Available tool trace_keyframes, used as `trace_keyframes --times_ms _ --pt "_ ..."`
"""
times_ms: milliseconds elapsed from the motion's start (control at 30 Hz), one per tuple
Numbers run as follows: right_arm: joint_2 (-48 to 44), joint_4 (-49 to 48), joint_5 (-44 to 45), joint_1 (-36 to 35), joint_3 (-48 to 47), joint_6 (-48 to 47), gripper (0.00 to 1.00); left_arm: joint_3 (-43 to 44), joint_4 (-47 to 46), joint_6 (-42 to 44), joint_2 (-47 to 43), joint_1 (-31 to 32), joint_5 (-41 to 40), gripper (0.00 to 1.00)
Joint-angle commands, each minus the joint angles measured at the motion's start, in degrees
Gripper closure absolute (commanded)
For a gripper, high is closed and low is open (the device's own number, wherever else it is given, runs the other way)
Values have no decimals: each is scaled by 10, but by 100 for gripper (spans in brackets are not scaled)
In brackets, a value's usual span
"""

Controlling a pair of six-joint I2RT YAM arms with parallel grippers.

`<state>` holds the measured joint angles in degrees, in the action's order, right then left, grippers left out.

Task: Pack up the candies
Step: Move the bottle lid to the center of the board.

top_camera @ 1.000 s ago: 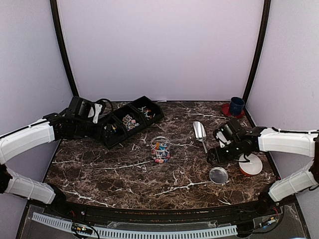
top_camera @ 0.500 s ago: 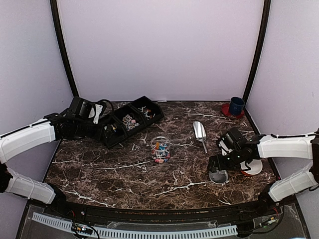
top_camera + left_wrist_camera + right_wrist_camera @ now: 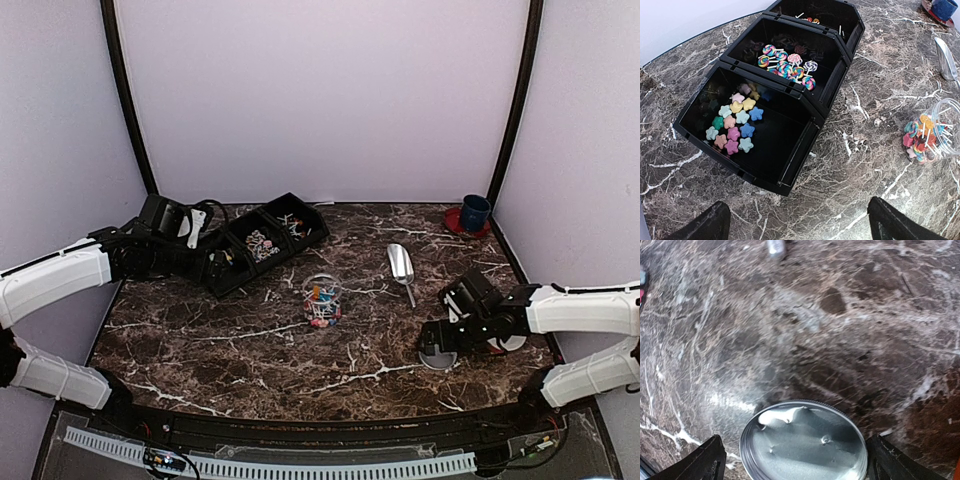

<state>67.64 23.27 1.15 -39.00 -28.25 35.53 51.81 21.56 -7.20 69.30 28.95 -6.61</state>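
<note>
Pastel star candies (image 3: 735, 125) lie in the nearest compartment of the black tray (image 3: 795, 160), and swirled stick candies (image 3: 787, 65) fill the middle one. More candies sit in the clear jar (image 3: 321, 300), which also shows at the right of the left wrist view (image 3: 930, 137). My left gripper (image 3: 800, 225) hangs open over bare marble beside the tray's near corner, holding nothing. My right gripper (image 3: 800, 460) is open and low, one finger on each side of a silver lid (image 3: 805, 445) lying flat on the table. From above, the right gripper (image 3: 437, 345) hides the far part of that lid.
A metal scoop (image 3: 401, 265) lies between the jar and the right arm. A blue cup on a red saucer (image 3: 474, 213) stands at the back right corner. A red-and-white round piece (image 3: 508, 342) lies just right of the right gripper. Purple walls enclose the table.
My right gripper has come toward the near edge and down over the silver lid, its jaws opening a little wider on the way. The left arm has stayed still.
</note>
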Motion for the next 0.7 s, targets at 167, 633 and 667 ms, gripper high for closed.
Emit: trace_keyframes --times_ms 167,633,667 --pt "7 -2 -63 -56 -20 10 2 8 12 3 -3 2 -4 1" --pt "104 -80 -169 -110 -67 -14 9 9 13 5 -4 2 -9 1" --pt "116 -90 -174 -114 -73 -15 9 9 13 5 -5 2 -9 1"
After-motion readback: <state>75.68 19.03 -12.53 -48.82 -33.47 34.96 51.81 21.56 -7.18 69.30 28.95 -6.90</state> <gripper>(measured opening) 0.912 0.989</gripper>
